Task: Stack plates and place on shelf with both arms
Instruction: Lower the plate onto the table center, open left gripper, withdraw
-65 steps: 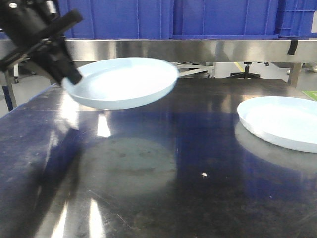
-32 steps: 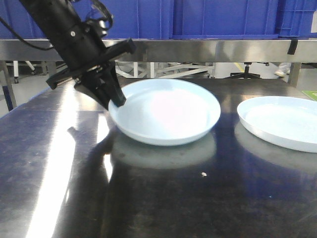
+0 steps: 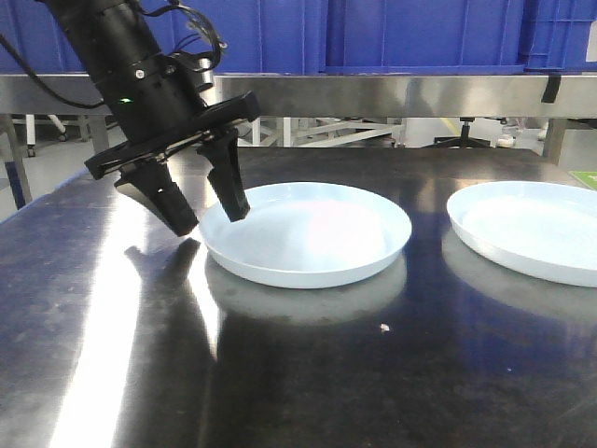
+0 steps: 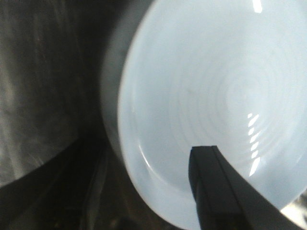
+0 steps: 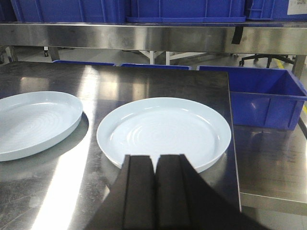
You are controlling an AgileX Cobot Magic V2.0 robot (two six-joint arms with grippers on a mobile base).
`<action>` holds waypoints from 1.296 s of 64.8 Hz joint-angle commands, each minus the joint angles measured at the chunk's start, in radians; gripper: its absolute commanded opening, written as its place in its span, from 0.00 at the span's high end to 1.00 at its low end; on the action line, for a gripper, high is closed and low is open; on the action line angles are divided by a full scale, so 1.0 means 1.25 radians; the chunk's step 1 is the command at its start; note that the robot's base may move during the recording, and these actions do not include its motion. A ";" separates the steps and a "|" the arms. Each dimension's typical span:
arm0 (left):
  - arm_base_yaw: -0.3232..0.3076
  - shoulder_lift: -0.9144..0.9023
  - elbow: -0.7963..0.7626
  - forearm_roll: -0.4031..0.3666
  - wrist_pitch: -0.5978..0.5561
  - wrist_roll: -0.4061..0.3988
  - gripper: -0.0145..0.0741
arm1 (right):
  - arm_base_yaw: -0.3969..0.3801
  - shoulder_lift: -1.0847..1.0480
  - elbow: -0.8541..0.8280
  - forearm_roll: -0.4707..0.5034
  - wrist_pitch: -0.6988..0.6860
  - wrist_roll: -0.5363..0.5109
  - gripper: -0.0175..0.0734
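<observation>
One pale plate (image 3: 312,233) lies flat on the dark tabletop near the middle. My left gripper (image 3: 205,207) is open and straddles its left rim, one finger over the plate's inside and one outside. In the left wrist view the plate (image 4: 201,96) fills the frame with one finger (image 4: 218,191) above it. The second plate (image 3: 532,229) lies at the right. My right gripper (image 5: 154,165) is shut on nothing, just short of that plate (image 5: 163,132); the first plate (image 5: 33,120) shows at the left. The steel shelf rail (image 3: 373,93) runs along the back.
Blue crates (image 3: 373,33) sit on the shelf above the rail. A blue bin (image 5: 261,98) stands lower, beyond the table's right edge (image 5: 233,143). A small white speck (image 3: 383,328) lies on the tabletop in front of the plates.
My left gripper carried the plate rightward and down from the air onto the tabletop, then opened and let go of its rim. The right plate has not moved.
</observation>
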 commanded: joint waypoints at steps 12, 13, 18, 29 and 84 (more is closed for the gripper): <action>-0.030 -0.124 -0.023 0.086 0.025 -0.003 0.42 | -0.002 -0.015 0.002 -0.012 -0.070 -0.001 0.75; -0.030 -0.128 -0.023 0.091 0.023 -0.003 0.43 | -0.002 -0.015 0.002 -0.012 -0.070 -0.001 0.75; -0.030 -0.156 -0.016 0.106 0.014 -0.003 0.51 | -0.002 -0.015 0.002 -0.012 -0.070 -0.001 0.75; -0.030 -0.216 0.019 0.139 -0.019 -0.003 0.72 | -0.002 -0.015 0.002 -0.012 -0.070 -0.001 0.75; -0.028 -0.733 0.758 0.202 -1.003 0.047 0.74 | -0.002 -0.015 0.002 -0.012 -0.070 -0.001 0.75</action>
